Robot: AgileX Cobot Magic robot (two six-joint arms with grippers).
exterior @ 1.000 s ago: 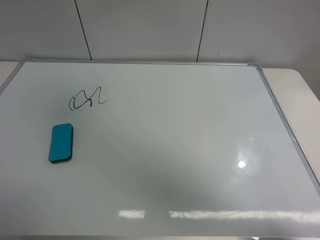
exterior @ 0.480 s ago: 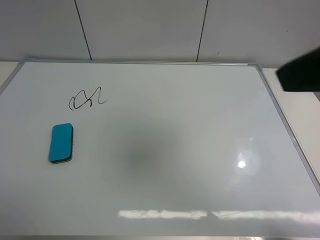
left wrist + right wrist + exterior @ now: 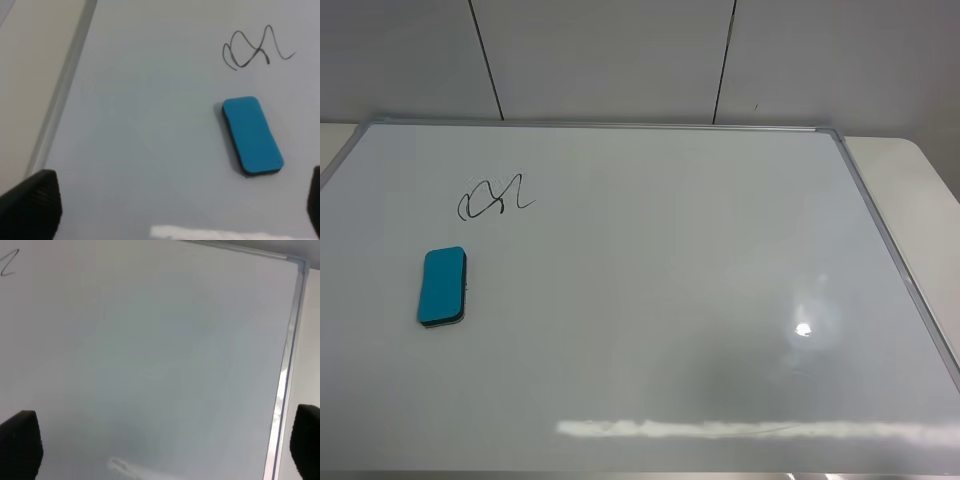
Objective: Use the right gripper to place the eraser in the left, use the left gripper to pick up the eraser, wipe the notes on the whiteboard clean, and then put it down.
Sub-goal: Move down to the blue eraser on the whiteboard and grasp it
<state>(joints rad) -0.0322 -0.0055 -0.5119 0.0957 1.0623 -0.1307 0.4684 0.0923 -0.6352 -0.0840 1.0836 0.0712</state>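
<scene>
A blue eraser (image 3: pixel 443 285) with a dark felt underside lies flat on the left part of the whiteboard (image 3: pixel 650 300). A black scribble (image 3: pixel 495 196) is on the board just beyond it. Both show in the left wrist view, the eraser (image 3: pixel 252 135) and the scribble (image 3: pixel 255 48). My left gripper (image 3: pixel 172 212) is open and empty, hovering above the board, apart from the eraser. My right gripper (image 3: pixel 164 447) is open and empty over the board's right part. Neither gripper shows in the exterior view.
The whiteboard's metal frame (image 3: pixel 895 265) runs along the right side, with a beige table (image 3: pixel 930 190) past it. The frame's left edge (image 3: pixel 62 95) shows in the left wrist view and its right corner (image 3: pixel 299 262) in the right wrist view. A tiled wall stands behind.
A dark arm part that showed at the right edge of the exterior view half a second ago is gone. The eraser and scribble have not moved.
</scene>
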